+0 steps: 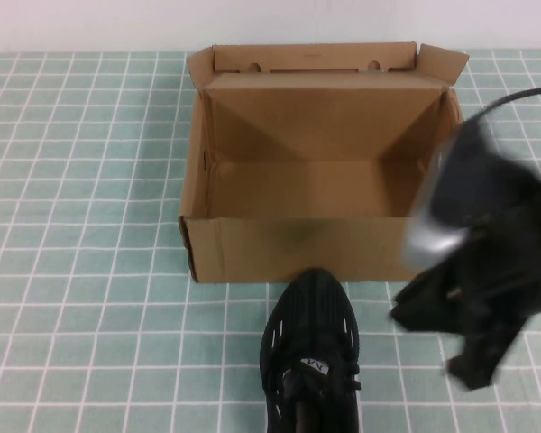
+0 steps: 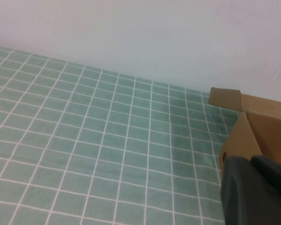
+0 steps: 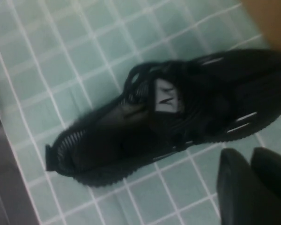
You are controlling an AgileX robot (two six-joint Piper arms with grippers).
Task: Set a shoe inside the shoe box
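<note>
The black knit shoe point(image 1: 311, 361) lies on the tablecloth just in front of the shoe box's front wall, toe pointing at the box. The brown cardboard shoe box point(image 1: 252, 248) stands open with its lid flipped up at the back, and nothing shows inside it. My right gripper point(image 1: 473, 370) hovers blurred to the right of the shoe, at the box's front right corner. In the right wrist view the shoe point(image 3: 168, 122) with its white-logo tongue tag lies beside my right gripper point(image 3: 250, 157), which is slightly open and empty. My left gripper point(image 2: 249, 163) is shut and empty, held high away from the box point(image 2: 253, 136).
A green-and-white checked cloth point(image 1: 90, 225) covers the table. A white wall point(image 2: 154, 33) runs behind it. My left arm does not show in the high view.
</note>
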